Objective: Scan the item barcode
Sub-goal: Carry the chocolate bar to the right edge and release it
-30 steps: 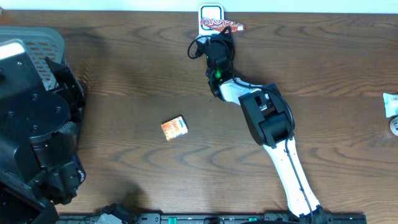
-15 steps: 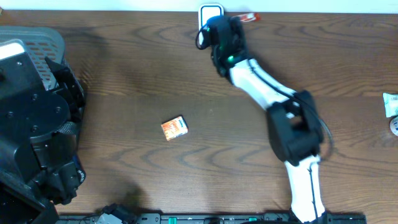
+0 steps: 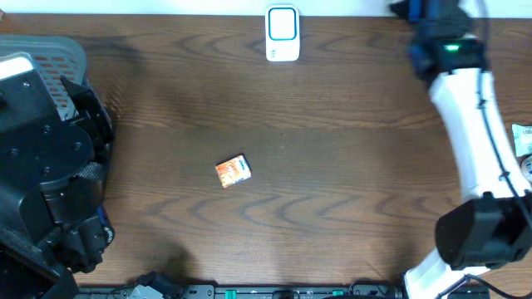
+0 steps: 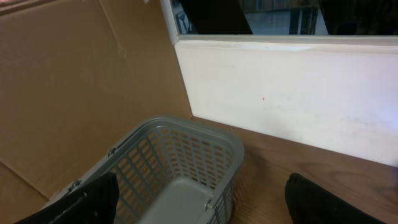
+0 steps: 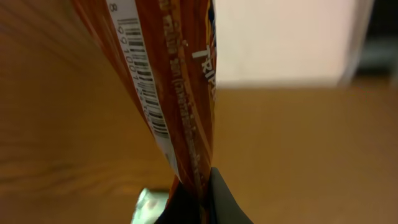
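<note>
Orange-brown shiny snack wrapper (image 5: pixel 186 93) is the thing here: crinkly, with a white strip down one side carrying a printed black barcode and some white lettering next to it. It hangs pinched between the closed fingers of the right gripper (image 5: pixel 198 198), which clamp one end of it. From overhead that gripper sits way out at 2 o'clock, on the far edge of the brown wooden table (image 3: pixel 349 166), and the wrapper itself is hidden up there.

Counting up: one wrapper, one white barcode scanner with a blue outline (image 3: pixel 283 31) at 12 o'clock, one small orange box (image 3: pixel 233 171) lying just toward 7 o'clock from the middle, and one white packet (image 3: pixel 522 139) at 3 o'clock.

One grey plastic mesh basket (image 4: pixel 186 143) at 10 o'clock; what shows of its inside is just grey floor. The left gripper (image 4: pixel 205 208) hangs above it, fingers spread wide, gripping nothing.
</note>
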Robot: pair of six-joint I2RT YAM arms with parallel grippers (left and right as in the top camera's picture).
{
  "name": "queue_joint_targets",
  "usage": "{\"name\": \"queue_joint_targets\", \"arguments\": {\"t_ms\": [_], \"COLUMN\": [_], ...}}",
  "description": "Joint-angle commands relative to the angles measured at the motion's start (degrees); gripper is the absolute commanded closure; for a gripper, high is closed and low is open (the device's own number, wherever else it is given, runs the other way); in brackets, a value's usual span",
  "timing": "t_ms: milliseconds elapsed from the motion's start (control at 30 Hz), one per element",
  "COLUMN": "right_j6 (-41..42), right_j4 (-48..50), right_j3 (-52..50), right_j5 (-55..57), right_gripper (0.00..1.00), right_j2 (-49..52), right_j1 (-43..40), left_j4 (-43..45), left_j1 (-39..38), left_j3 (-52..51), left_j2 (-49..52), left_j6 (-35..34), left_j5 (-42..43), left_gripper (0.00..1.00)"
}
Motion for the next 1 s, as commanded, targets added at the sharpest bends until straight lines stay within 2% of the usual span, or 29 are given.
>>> {"name": "queue_joint_targets", "arguments": {"t_ms": [0,200,400,500,733,767,800,867,900,967], "right_j6": [13.27,23.87,32.44,36.11,36.89,36.89,36.87,36.89,36.96,40.13], "right_j4": [-1.4,2.25,8.37,10.38,11.72,11.58,11.3,10.16,9.18,7.56], "right_j3": [-0.81,-8.11,-15.8,-19.02,-21.2,-21.07,-20.7,-19.34,-18.34,-16.31], "right_j5": [-5.16,-9.05,-18.01,-23.58,-22.1,-22.12,-22.08,-22.18,-23.28,-28.81], "right_gripper": [0.99,0.99,0.98,0.98,0.99,0.96,0.74,0.08,0.01,0.01], "right_j2": [0.63,2.8,5.25,7.76,13.44,13.07,12.46,10.51,9.14,5.77], "right_j1": [-7.52,-21.51,-29.11,-30.95,-30.95,-30.8,-30.71,-30.29,-29.97,-29.24], "left_j4": [0.0,0.0,0.0,0.0,0.0,0.0,0.0,0.0,0.0,0.0], "left_j1": [0.24,0.24,0.24,0.24,0.24,0.24,0.24,0.24,0.24,0.24], "left_j3": [0.04,0.04,0.04,0.04,0.04,0.04,0.04,0.04,0.04,0.04], "left_j2": [-0.2,-0.2,-0.2,-0.2,-0.2,-0.2,-0.2,-0.2,-0.2,-0.2], "left_j6": [-0.31,-0.31,-0.31,-0.31,-0.31,-0.31,-0.31,-0.31,-0.31,-0.31], "left_j5": [-0.37,-0.37,-0.37,-0.37,-0.37,-0.37,-0.37,-0.37,-0.37,-0.37], "left_gripper": [0.14,0.14,0.14,0.14,0.14,0.14,0.14,0.14,0.14,0.14]}}
